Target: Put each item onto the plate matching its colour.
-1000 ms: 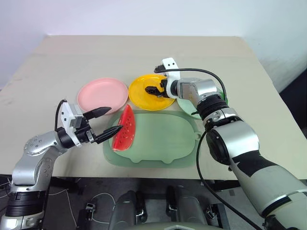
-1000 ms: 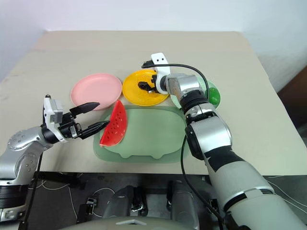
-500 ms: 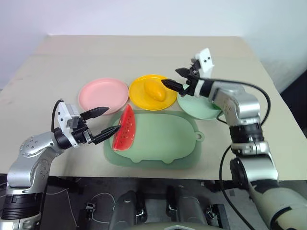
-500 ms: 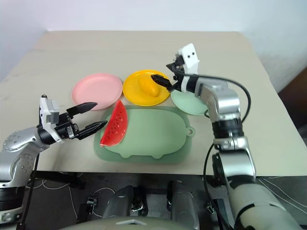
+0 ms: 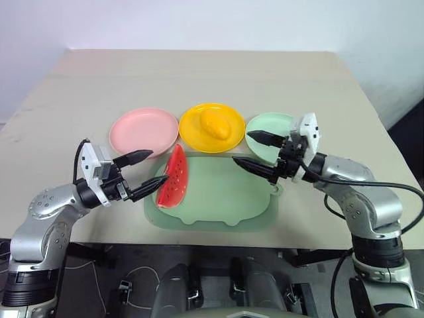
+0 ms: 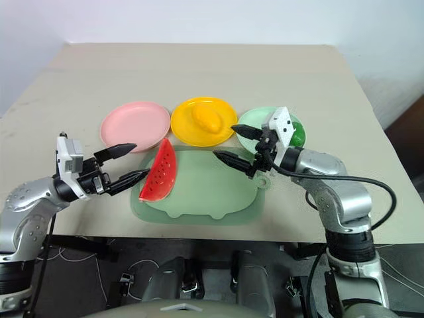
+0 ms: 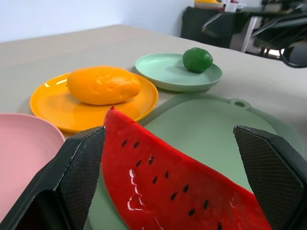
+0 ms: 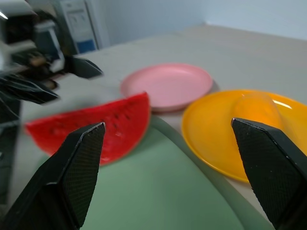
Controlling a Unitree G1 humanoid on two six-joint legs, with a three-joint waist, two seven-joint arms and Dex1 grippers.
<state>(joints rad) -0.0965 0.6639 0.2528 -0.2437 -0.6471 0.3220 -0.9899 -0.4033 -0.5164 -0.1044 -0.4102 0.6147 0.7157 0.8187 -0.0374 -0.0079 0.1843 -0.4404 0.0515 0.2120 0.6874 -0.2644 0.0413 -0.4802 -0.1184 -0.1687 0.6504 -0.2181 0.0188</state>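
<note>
both tools gape empty: left tool [image 5: 144, 173] lower left beside the watermelon wedge [image 5: 172, 177], right tool [image 5: 258, 152] centre-right.

Head stereo overhead; wrists low, tabletop-level

No readable text or labels appear anywhere.

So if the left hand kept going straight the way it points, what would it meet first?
Probably the red toy watermelon wedge: it lies right before the open left hand, between its fingertips' line, on the pale-green mat.
</note>
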